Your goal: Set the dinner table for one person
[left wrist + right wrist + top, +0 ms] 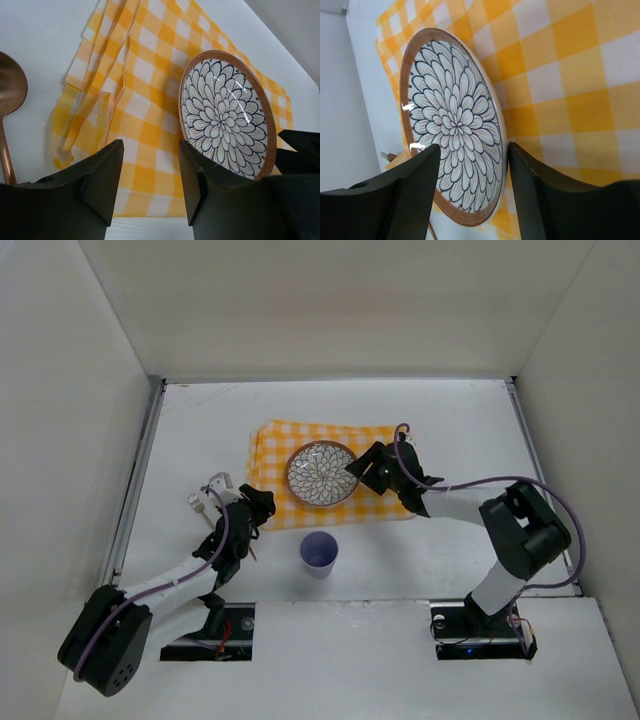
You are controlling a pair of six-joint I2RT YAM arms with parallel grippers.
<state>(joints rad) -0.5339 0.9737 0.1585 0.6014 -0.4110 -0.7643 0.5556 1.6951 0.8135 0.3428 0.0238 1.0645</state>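
White dinner table (pixel 455 425) beneath the parted right pincer (pixel 352 468)

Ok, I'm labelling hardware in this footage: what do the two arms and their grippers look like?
Both match: the left arm and right arm have white links, bulky black joint housings and a purple cable looping alongside. The left gripper and right gripper are matte black, each with two broad, blunt fingers.

— What is the dinner table (pixel 450 420) like?
— Flat, matte white, walled on three sides. A yellow-and-white checked cloth mat (pixel 275 440) lies around its middle.
— Anything else straight on it?
— A lilac cup (pixel 319 552), upright, on the near side of the mat. A fork (pixel 197 506) and a copper spoon (pixel 10 90) lie left of the mat.
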